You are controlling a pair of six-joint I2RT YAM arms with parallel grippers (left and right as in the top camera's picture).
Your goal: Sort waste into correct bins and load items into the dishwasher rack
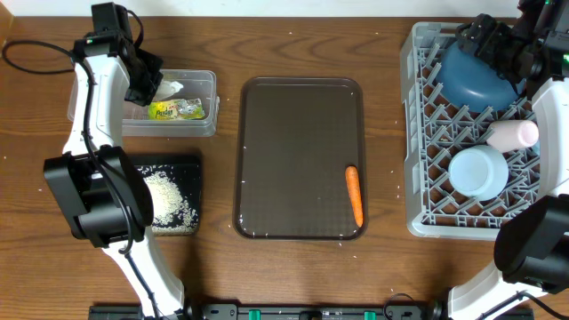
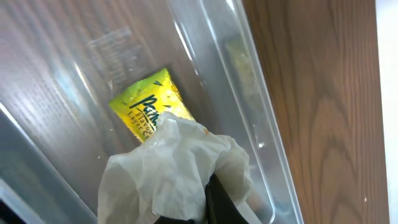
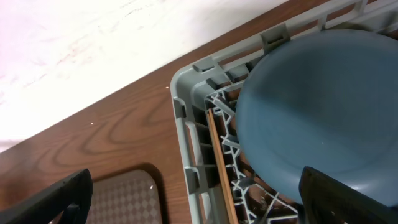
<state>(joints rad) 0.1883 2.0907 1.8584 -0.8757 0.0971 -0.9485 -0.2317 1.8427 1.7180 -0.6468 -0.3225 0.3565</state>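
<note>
A green-yellow packet (image 2: 149, 111) lies in the clear tub (image 1: 206, 82) at the back left. My left gripper (image 1: 149, 82) is above the tub, shut on a crumpled white wrapper (image 2: 168, 168). The black tray (image 1: 191, 164) in front holds loose white rice (image 1: 169, 203). The orange carrot (image 1: 354, 194) lies on the brown serving tray (image 1: 298, 116). The grey rack (image 1: 418, 133) holds the dark-blue plate (image 1: 480, 76), the whitish-pink cup (image 1: 514, 133), the light-blue cup (image 1: 477, 171) and a chopstick (image 3: 221, 168). My right gripper (image 3: 199, 199) is open above the back of the rack, by the plate (image 3: 311, 106).
The left arm's base and links (image 1: 93, 191) stand over the black tray's left side. The right arm's base (image 1: 533, 240) covers the rack's front right corner. A few rice grains lie on the bare wood around the serving tray.
</note>
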